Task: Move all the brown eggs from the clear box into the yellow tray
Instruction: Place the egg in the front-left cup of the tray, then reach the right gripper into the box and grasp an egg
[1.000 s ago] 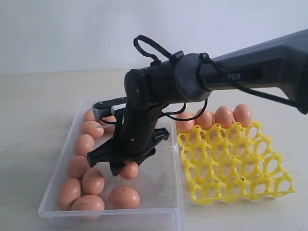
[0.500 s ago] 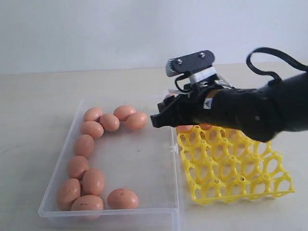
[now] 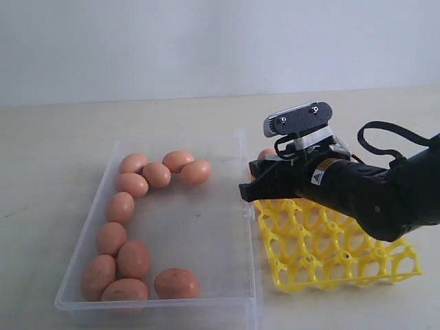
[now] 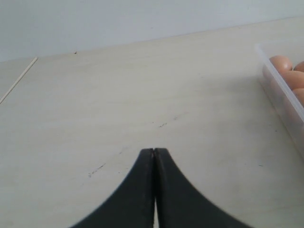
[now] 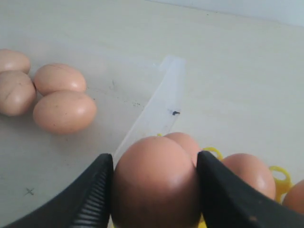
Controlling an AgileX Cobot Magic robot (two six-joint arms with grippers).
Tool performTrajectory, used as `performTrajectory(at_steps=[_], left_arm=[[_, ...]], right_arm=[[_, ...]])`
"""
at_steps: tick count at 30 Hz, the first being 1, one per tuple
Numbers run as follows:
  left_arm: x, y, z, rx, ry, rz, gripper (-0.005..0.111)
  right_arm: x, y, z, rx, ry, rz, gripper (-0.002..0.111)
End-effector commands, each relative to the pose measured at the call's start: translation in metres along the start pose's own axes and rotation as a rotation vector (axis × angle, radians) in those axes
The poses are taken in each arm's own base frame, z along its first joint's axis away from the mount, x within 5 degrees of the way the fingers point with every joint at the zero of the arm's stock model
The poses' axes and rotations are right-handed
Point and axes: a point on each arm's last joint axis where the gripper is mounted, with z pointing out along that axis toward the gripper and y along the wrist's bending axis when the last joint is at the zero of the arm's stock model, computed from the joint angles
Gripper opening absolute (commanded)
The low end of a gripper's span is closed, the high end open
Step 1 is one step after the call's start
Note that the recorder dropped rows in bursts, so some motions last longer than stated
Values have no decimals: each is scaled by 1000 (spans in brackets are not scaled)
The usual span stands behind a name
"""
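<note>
- Right gripper: the jaws stand wide apart, clamped on one brown egg. The two black fingers press its opposite sides, and the egg's rounded end pokes out past the tips.
- Position: the gripper hangs low over the yellow tray, above the tray's far corner on the box side. The pictures do not show whether the held egg touches the tray.
- Just beyond the held egg: four more eggs sit in the tray's far row. The nearest is partly hidden behind the held egg.
- Beside the gripper, on the side away from the tray: the clear box stands on the table, its long wall close against the tray.
- Box contents: eleven loose eggs lie well apart from the gripper, strung along the far end and the outer wall, with one near the front wall. The floor nearest the gripper is bare.
- Left gripper: the jaws are pressed together with nothing between them, above bare table. A corner of the box lies off to one side of it.
</note>
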Motion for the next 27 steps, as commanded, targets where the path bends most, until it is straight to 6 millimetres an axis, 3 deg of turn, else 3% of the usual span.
performTrajectory(at_steps=[1,4,6,7,9,12,14,16,18,22,27], left_arm=[[-2,0,-1,5,-19,-6,0],[-2,0,-1,5,-19,-6,0],[-2,0,-1,5,-19,-6,0],[-2,0,-1,5,-19,-6,0],[-2,0,-1,5,-19,-6,0],[-2,0,-1,5,-19,-6,0],[-2,0,-1,5,-19,-6,0],[-2,0,-1,5,-19,-6,0],[-2,0,-1,5,-19,-6,0],[-2,0,-1,5,-19,-6,0],[-2,0,-1,5,-19,-6,0]], right_arm=[[1,-2,1,9,-19,-13,0],[1,-2,1,6,-17,-54,11],[2,-2,1,5,-4,-54,30],[2,-2,1,5,-4,-54,49],[0,-2,0,4,-6,-54,66],[-17,-1,-18,-7,4,-102,62],[-51,2,-40,-33,35,-105,42],[-82,13,-57,-83,156,-45,29],[-100,31,-62,-141,330,-49,25],[-104,64,-58,-234,487,-62,30],[-86,101,-39,-336,673,-10,58]])
